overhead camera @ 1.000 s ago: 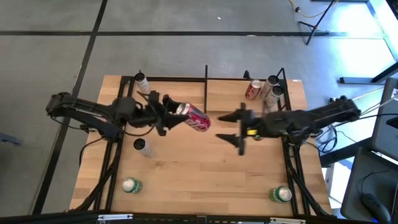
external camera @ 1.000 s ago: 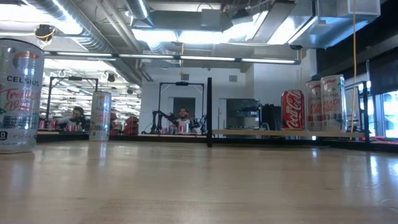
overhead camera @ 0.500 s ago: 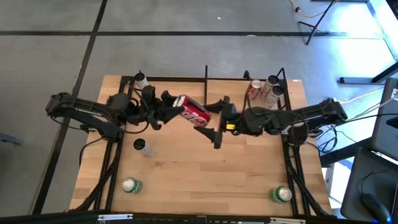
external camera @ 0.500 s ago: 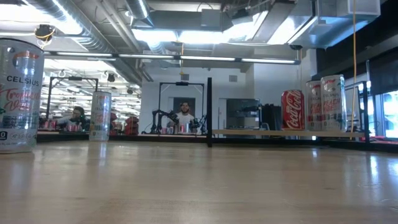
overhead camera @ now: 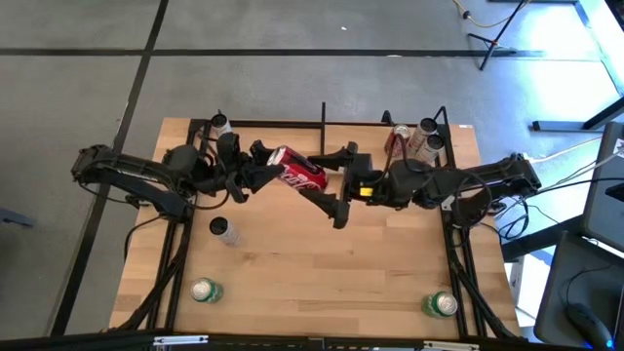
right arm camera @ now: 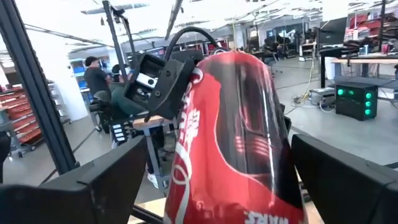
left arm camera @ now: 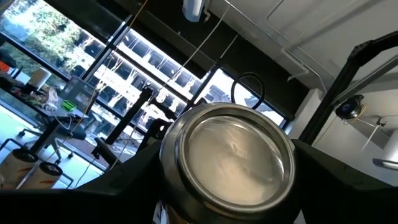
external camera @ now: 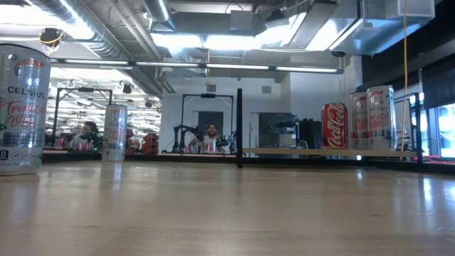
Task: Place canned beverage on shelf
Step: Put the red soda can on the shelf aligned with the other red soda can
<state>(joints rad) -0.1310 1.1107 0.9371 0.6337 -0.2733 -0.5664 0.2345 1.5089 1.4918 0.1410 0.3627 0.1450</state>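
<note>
— What does the overhead picture give that the others miss?

— Both arms meeting above the middle of the far half of the bench (overhead camera: 322, 253). The left end effector (overhead camera: 261, 172) grips a red can (overhead camera: 300, 171) by one end, holding it sideways in the air, while the right end effector (overhead camera: 336, 180) has its fingers spread wide around the can's other end. The level camera catches neither arm, only standing cans: a tall silver one (external camera: 23, 108) at near left, another (external camera: 114, 133) farther back, and people seated in the room beyond.

— And the can itself?

— Red with white script lettering and a dark band, per the right wrist camera (right arm camera: 233, 143). The left wrist camera shows only its round silver end (left arm camera: 227, 158), pinched between dark fingers (left arm camera: 339, 186).

— Is the right end effector touching it?

— Its fingers (right arm camera: 93, 183) stand well apart on either side; contact cannot be told.

— Where is the shelf?

— At the bench's far right, the shelf (external camera: 327, 151) already carries a red can (external camera: 334, 126) and two pale ones (external camera: 381, 117).
</note>
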